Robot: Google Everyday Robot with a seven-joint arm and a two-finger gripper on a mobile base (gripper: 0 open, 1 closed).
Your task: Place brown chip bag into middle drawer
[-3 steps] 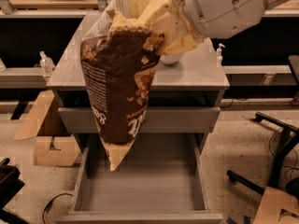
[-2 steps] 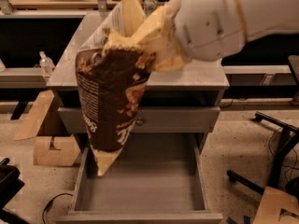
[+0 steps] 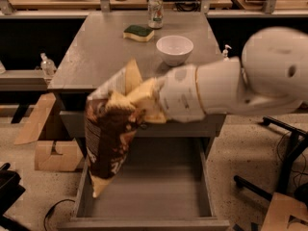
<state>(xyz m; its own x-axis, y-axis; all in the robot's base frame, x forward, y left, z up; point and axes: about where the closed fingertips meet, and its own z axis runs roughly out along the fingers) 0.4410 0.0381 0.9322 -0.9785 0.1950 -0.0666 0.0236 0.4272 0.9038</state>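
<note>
Crinkly dark-brown and tan, the pillow-shaped brown chip bag point(image 3: 108, 143) is hanging over the left side of the open middle drawer point(image 3: 159, 196), a grey metal tray with a flat bare floor. The gripper point(image 3: 142, 102), reaching in from the right, is clenching the bag's top. On the far matte grey tabletop point(image 3: 106, 47), a round white bowl point(image 3: 174, 49), a sponge point(image 3: 138, 32) and a can point(image 3: 155, 12) are sitting. Cardboard boxes point(image 3: 53, 153) are lying left on the speckled floor point(image 3: 250, 148).

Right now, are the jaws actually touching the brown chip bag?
Touching. The camera view shows the gripper above the open middle drawer, jaws pinching the top of the brown chip bag, which hangs from them.
</note>
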